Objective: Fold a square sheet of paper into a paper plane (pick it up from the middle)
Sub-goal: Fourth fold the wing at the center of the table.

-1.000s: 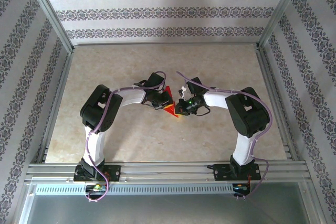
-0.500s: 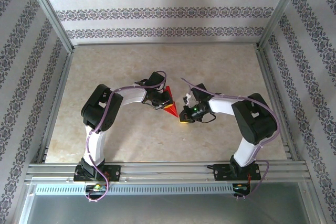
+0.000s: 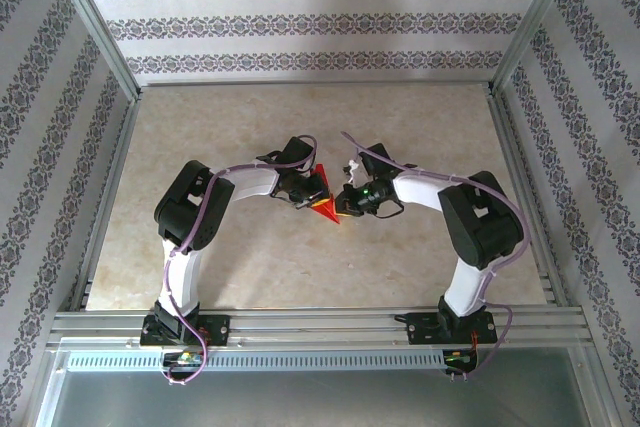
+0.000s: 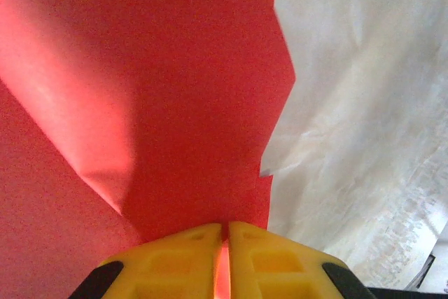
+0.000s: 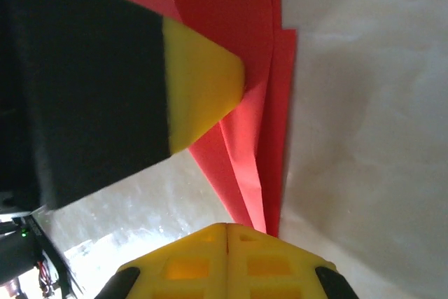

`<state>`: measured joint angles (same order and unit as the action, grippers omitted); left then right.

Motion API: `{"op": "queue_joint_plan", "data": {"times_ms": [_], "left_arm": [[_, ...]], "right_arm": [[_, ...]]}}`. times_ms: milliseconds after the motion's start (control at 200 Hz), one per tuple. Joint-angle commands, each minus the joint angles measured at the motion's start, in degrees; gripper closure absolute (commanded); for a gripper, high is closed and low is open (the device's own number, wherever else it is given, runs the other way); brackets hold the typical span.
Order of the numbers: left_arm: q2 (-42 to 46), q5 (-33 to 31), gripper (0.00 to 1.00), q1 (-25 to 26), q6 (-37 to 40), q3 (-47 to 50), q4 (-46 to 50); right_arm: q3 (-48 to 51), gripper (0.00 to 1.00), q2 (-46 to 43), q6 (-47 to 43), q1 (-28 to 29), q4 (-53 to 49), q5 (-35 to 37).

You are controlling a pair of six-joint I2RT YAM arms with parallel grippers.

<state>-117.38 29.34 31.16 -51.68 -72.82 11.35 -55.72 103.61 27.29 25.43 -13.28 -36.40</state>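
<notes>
The square sheet of paper (image 3: pixel 323 203) is bright red and folded into a narrow pointed wedge with several layers, lying mid-table. My left gripper (image 3: pixel 308 190) is shut on its wide end. In the left wrist view the paper (image 4: pixel 175 68) runs into the thin slit between the yellow fingertips (image 4: pixel 225 234). My right gripper (image 3: pixel 343 205) is shut, and its closed tips (image 5: pixel 227 232) sit at the pointed end of the paper (image 5: pixel 245 68), nothing between them. The point slips behind the right-hand finger (image 5: pixel 280 260). The left gripper's yellow finger (image 5: pixel 199 82) presses on the paper's edge.
The marbled beige tabletop (image 3: pixel 300 127) is fenced by aluminium rails, with patterned walls on three sides. Both arms bend inward and meet at the centre. Open table lies behind the grippers and to either side.
The right gripper backed off toward the near edge, then came up again to the paper's pointed tip. The left gripper and the paper have stayed in place.
</notes>
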Motion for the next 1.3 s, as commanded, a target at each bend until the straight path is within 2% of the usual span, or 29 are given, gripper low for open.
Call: {"op": "queue_joint_plan", "data": {"times_ms": [0, 165, 510, 740, 964, 1294], "left_arm": [[-2.35, -3.23, 0.86, 0.58, -1.05, 2.55, 2.52], [-1.15, -2.26, 0.86, 0.59, -0.64, 2.88, 0.15], [6.08, 0.11, 0.82, 2.34, 3.43, 6.18, -8.45], [4.68, -0.07, 0.83, 3.38, 5.05, 6.96, -8.8], [2.56, -4.33, 0.85, 3.21, 6.49, 4.92, -4.69], [0.62, -4.07, 0.85, -0.79, 7.73, 4.34, -5.71]], "right_arm": [[-1.32, 0.95, 2.25, 0.62, 0.85, 0.05, 1.15], [-1.14, 0.95, 4.35, 0.0, 1.11, -0.26, 1.88], [-0.67, 0.96, 5.2, -1.42, 1.2, -5.13, 8.45], [-1.03, 0.97, 5.43, -1.59, 1.2, -5.78, 8.63], [-0.97, 0.97, 5.59, -2.21, 1.11, -7.26, 9.32], [-0.04, 0.97, 6.75, -6.2, 0.93, -12.03, 12.06]]}}
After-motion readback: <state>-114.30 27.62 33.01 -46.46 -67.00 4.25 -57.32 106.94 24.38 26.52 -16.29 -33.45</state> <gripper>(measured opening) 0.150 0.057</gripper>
